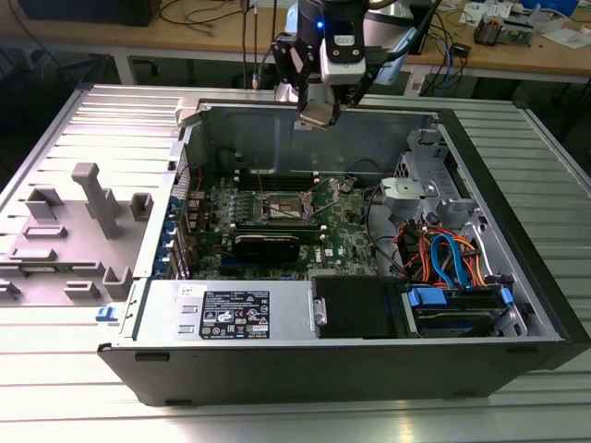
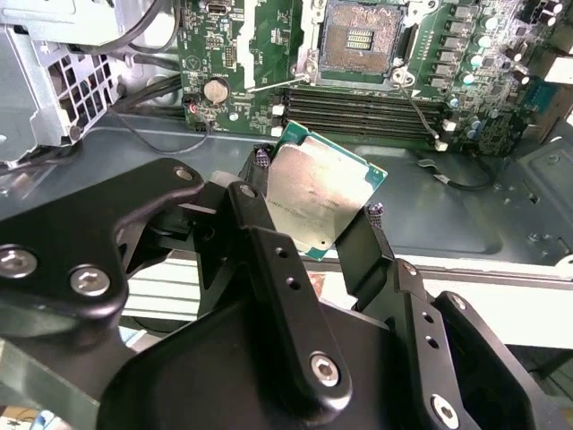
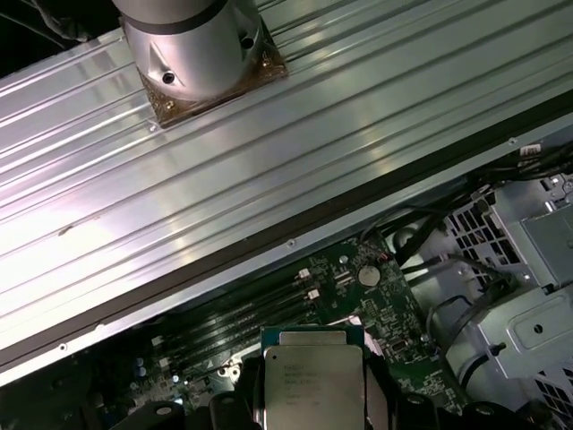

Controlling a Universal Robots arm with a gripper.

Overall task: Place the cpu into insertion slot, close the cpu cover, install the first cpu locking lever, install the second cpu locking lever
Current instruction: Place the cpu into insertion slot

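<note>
The hand [image 2: 318, 185] is closed on the cpu [image 2: 315, 204], clamping its opposite edges and holding it above one wall of the computer case [image 1: 277, 138]. The insertion slot [image 2: 358, 40] sits uncovered.

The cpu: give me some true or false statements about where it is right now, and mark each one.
The gripper holds the cpu between its fingers. True.
The cpu sits in the insertion slot. False: the slot is bare, and the cpu is in the air above the computer case.
Long black memory slots run beside the insertion slot. True.
In the second wrist view, the cpu shows its green underside. False: its silver metal top faces that camera.
</note>
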